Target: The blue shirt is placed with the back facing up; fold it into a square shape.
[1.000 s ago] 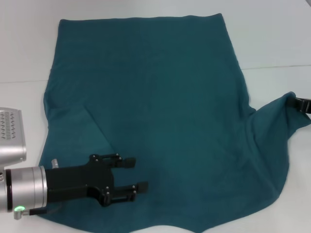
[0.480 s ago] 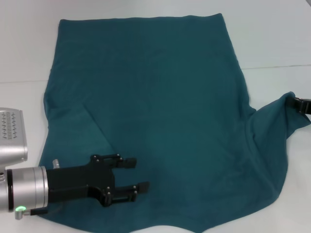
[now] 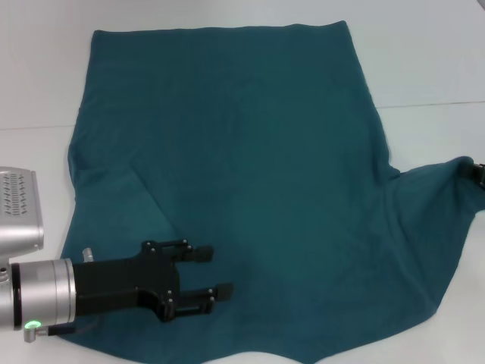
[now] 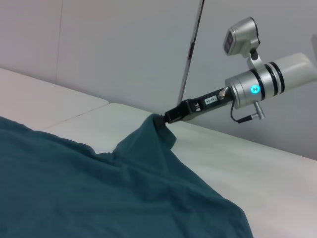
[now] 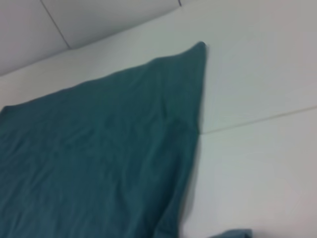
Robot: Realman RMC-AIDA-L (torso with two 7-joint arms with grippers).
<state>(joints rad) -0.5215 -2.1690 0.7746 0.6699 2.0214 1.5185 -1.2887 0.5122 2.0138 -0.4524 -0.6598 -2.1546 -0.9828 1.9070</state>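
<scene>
The shirt's (image 3: 250, 174) near hem runs off the head view's bottom edge. The right gripper (image 3: 477, 173) is mostly cut off at that view's right edge, its fingertips buried in the sleeve. The left arm's housing is cropped at the left.

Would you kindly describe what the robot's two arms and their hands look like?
Both arms end in silver cylindrical wrists carrying slim black hands. The left hand has two black fingers, and a green light glows on its wrist. The right hand bears a small white label; its wrist has black bands, a blue light, a thin cable and a silver camera.
</scene>
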